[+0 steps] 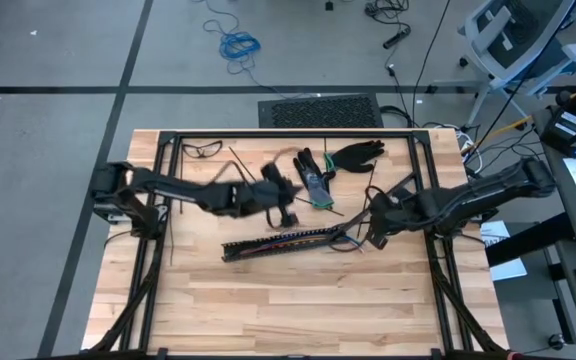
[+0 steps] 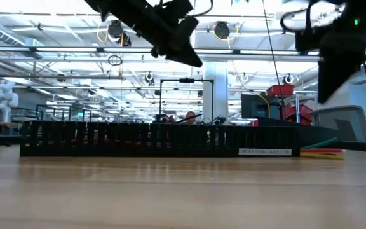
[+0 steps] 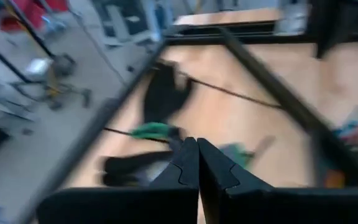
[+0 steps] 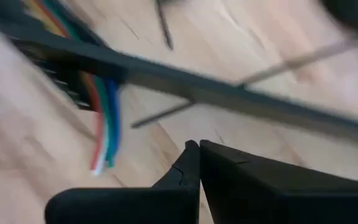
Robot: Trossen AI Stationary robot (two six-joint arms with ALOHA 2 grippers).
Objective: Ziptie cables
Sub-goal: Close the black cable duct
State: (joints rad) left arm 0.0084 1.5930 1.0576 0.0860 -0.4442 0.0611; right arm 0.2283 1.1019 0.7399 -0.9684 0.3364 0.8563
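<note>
Right claw [image 4: 199, 144] closed near striped cables [image 4: 104, 118].

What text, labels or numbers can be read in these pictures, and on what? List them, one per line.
White label on the front of the long black slotted rail, low view: there is printing, but too small to read.
Papers at the table's right edge, high view: too small to read.
Nothing else shows any words, brands or numbers, on either wrist view or on the arms.
</note>
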